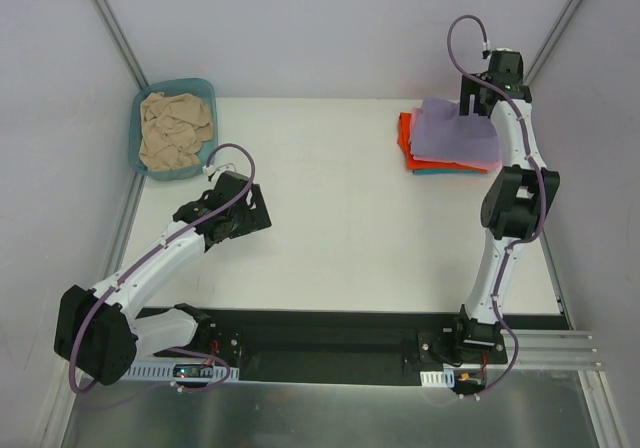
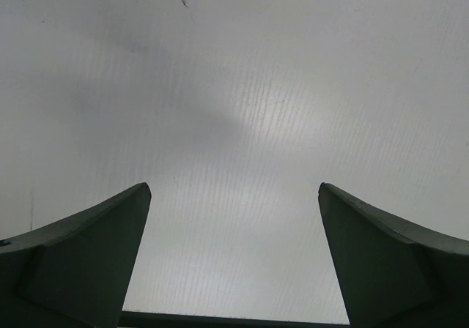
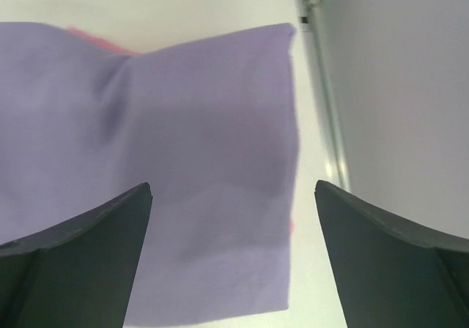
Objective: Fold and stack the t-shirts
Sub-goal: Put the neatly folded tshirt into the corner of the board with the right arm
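A folded lavender-purple t-shirt (image 1: 455,133) lies on top of a stack at the table's far right. An orange-red shirt (image 1: 405,138) and a teal shirt (image 1: 440,171) show at the stack's edges. My right gripper (image 1: 478,103) is open and empty above the stack's far edge. In the right wrist view the lavender shirt (image 3: 183,145) fills the space below my open gripper (image 3: 233,189), with a pink edge (image 3: 95,39) peeking out. A crumpled beige t-shirt (image 1: 175,128) lies in the teal basin (image 1: 205,88) at the far left. My left gripper (image 1: 255,213) is open and empty over bare table (image 2: 234,123).
The white table (image 1: 330,208) ends at a black strip (image 1: 330,333) near the arm bases. Grey walls and metal frame posts (image 1: 110,18) close in the back and sides. The table's right edge rail (image 3: 322,101) runs just beside the stack.
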Controlling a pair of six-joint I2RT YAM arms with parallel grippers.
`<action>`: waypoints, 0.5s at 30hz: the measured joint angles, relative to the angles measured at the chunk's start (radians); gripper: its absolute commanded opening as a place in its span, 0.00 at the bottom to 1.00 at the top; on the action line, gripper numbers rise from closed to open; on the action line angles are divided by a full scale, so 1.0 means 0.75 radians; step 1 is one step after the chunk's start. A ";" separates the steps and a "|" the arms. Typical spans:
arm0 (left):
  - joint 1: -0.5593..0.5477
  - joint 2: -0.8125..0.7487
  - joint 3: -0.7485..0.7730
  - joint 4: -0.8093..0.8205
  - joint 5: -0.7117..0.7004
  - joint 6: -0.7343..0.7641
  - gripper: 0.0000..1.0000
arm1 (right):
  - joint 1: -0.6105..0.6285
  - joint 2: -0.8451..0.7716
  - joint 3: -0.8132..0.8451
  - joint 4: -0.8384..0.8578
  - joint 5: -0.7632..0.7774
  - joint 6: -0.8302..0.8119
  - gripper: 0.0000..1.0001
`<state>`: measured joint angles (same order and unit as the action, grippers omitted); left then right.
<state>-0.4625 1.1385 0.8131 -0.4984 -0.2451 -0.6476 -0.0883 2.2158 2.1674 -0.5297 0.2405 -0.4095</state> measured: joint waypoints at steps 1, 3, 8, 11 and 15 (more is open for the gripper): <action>0.000 0.000 0.000 0.000 0.000 0.000 0.99 | 0.000 -0.020 -0.012 -0.004 -0.054 0.013 0.97; 0.000 0.000 0.000 0.001 0.000 0.000 0.99 | -0.004 -0.040 -0.014 0.002 -0.165 0.036 0.97; 0.000 0.002 0.000 0.000 -0.003 0.000 0.99 | -0.007 0.004 0.069 -0.016 -0.349 0.068 0.97; 0.000 0.020 0.000 0.001 -0.005 0.000 0.99 | -0.013 0.073 0.132 0.008 -0.368 0.083 0.97; 0.000 0.062 0.000 0.000 -0.005 -0.001 0.99 | -0.028 0.160 0.150 0.048 -0.339 0.119 0.97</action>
<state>-0.4625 1.1847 0.8131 -0.4984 -0.2485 -0.6479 -0.1097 2.3360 2.2795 -0.4934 -0.0139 -0.3206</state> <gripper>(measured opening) 0.993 0.969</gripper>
